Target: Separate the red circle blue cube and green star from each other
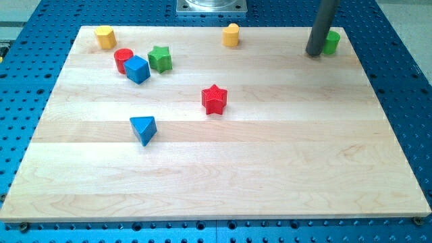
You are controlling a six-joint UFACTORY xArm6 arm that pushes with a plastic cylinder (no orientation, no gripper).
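Observation:
The red circle (122, 59), the blue cube (137, 69) and the green star (160, 59) sit bunched together at the view's upper left of the wooden board (216, 169). The blue cube touches the red circle and sits close to the green star. My tip (314, 54) rests on the board at the view's upper right, far from this cluster and right beside a green block (331, 42) that the rod partly hides.
A yellow block (104, 36) sits at the top left corner. A yellow block (231, 34) sits at the top middle. A red star (214, 99) lies near the centre. A blue triangle (143, 129) lies left of centre.

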